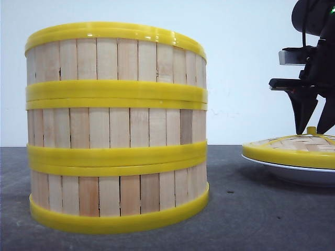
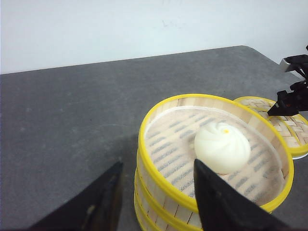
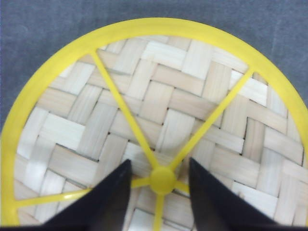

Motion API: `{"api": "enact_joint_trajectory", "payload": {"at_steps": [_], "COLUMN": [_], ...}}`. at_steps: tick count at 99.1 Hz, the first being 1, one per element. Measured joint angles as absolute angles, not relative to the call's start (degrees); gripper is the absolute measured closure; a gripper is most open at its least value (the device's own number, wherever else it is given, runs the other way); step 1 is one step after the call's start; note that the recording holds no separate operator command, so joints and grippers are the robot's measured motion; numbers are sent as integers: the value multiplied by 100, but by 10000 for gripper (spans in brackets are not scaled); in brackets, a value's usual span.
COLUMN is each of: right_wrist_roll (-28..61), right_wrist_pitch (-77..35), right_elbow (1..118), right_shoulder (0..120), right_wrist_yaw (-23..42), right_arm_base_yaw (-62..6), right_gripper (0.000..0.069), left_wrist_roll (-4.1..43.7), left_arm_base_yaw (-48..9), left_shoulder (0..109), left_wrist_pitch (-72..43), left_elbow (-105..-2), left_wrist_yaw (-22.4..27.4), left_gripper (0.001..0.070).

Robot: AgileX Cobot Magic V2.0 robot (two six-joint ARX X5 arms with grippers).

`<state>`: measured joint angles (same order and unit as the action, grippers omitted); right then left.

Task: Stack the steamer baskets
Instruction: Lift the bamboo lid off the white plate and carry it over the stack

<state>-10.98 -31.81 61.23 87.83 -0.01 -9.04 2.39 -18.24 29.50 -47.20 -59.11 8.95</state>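
Observation:
Three steamer baskets stand stacked in one column: top (image 1: 115, 57), middle (image 1: 115, 125) and bottom (image 1: 115, 193). The top basket (image 2: 166, 180) holds a white bun (image 2: 221, 147) on its mesh floor. My left gripper (image 2: 158, 163) is open, with one finger outside the top basket's wall and the other over its inside; it grips nothing. My right gripper (image 3: 160, 161) is open just above the woven lid (image 3: 159, 96), a finger on each side of the yellow knob (image 3: 162, 180). In the front view the right gripper (image 1: 312, 125) hangs over the lid (image 1: 293, 149).
The lid rests on a white plate (image 1: 298, 172) to the right of the stack, close beside it in the left wrist view. The dark grey table (image 2: 72, 120) stretches to the left of the stack. A white wall stands behind.

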Motion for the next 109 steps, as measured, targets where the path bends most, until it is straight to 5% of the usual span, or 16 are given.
{"api": "enact_joint_trajectory", "payload": {"at_steps": [23, 64, 109], "right_wrist_roll": [-1100, -1096, -836], "right_wrist_pitch": [-3162, -3505, -4919], "right_elbow": [6128, 6292, 8407], "right_shoulder": [8783, 8580, 7782], "right_wrist_yaw": [32, -3, -325], "right_arm_base_yaw": [-899, -899, -1472], "right_gripper": [629, 633, 633], "left_wrist_roll": [237, 237, 237], "left_arm_base_yaw": [-1824, -1824, -1824], "left_shoulder": [2950, 2950, 2950], "left_wrist_pitch": [-4727, -4737, -4740], "left_elbow": [-5911, -5911, -5911], "left_wrist_yaw": [895, 895, 895], "left_gripper": [440, 440, 440]}}
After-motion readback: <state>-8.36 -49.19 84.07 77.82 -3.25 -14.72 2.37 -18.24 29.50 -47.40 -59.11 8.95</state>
